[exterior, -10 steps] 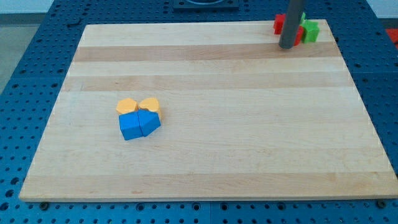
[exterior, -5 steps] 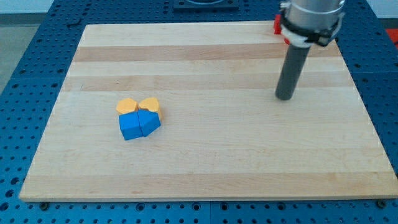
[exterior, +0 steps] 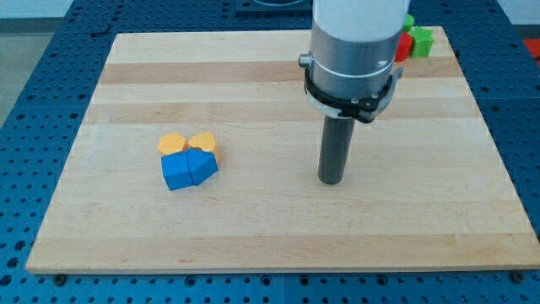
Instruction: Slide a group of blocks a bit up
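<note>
Two orange blocks sit side by side at the board's left-centre: a rounded one (exterior: 172, 143) and a heart-like one (exterior: 203, 142). Two blue blocks touch them from below: a cube-like one (exterior: 176, 171) and an angular one (exterior: 202, 165). The four form one tight cluster. My tip (exterior: 331, 181) rests on the board well to the view's right of the cluster, level with the blue blocks. A red block (exterior: 402, 46) and a green block (exterior: 420, 41) sit at the board's top right corner, partly hidden behind the arm.
The wooden board (exterior: 270, 236) lies on a blue perforated table (exterior: 34, 101). The arm's wide grey body (exterior: 353, 42) covers part of the board's top right area.
My tip has moved from the top right corner, next to the red and green blocks, down and left toward the board's middle. No block has moved.
</note>
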You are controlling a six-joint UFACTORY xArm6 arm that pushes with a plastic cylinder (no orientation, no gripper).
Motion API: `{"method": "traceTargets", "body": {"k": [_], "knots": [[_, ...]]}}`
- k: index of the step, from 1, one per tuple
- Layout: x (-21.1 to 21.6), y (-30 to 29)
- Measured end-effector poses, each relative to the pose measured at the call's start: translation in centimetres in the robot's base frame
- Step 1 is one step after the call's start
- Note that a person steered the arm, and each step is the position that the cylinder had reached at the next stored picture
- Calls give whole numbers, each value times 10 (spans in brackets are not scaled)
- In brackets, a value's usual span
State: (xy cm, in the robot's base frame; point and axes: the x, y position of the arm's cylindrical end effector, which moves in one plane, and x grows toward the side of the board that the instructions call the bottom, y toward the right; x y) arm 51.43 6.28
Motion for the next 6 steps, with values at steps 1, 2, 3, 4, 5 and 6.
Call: {"method": "traceTargets", "body": {"k": [1,2,3,4,5,6], "knots": [[36,-14],[60,-88],[65,-179],[63,-259],[53,-301],[28,-295]]}}
